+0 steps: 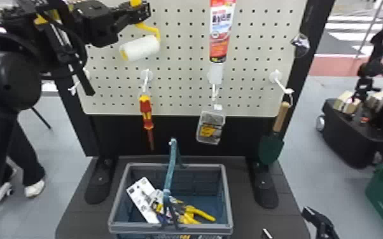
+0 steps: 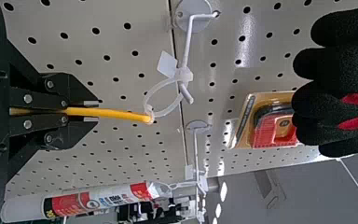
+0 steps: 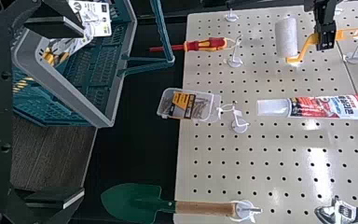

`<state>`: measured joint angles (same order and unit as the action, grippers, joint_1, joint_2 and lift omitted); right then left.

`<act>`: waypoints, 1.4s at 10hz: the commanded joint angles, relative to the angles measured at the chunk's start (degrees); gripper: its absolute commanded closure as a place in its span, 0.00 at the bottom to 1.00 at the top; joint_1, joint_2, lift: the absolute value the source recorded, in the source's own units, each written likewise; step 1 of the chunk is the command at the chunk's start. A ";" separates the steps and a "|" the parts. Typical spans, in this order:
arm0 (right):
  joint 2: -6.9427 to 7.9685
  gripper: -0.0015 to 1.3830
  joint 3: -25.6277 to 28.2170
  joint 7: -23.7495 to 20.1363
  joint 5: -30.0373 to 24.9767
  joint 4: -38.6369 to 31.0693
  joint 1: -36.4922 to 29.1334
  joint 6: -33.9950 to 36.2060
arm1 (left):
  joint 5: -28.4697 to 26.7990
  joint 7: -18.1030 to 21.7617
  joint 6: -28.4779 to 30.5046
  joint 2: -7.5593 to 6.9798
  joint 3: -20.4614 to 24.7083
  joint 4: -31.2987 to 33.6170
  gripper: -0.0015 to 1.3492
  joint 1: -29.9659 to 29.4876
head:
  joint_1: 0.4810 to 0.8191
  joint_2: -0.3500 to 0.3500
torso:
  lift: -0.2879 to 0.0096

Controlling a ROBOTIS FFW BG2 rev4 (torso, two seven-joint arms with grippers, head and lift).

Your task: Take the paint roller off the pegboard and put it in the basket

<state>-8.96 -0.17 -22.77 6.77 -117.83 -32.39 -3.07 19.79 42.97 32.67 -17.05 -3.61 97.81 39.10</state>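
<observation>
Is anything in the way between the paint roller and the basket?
Yes, a little. The red-and-yellow screwdriver hangs below the paint roller, partway down to the basket, and the basket's handle sticks up over its opening. The roller would probably need to go around both.

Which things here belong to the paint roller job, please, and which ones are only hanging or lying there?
For the job:
- paint roller, held in the left gripper
- hook with the roller's white loop around it
- pegboard
- basket

Not for it:
- hanging: screwdriver, trowel, tube, clear case
- in the basket: yellow-handled pliers
</observation>
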 commanded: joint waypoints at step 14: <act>-0.62 0.08 0.00 -0.17 0.87 -0.93 -0.86 0.17 | -2.74 -0.69 0.47 -0.53 2.03 9.70 0.89 -2.95 | 0.20 0.50 | 0.63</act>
<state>-9.54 -0.18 -22.96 7.61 -118.74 -33.19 -2.96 17.01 42.21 33.09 -17.67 -2.17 106.07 37.15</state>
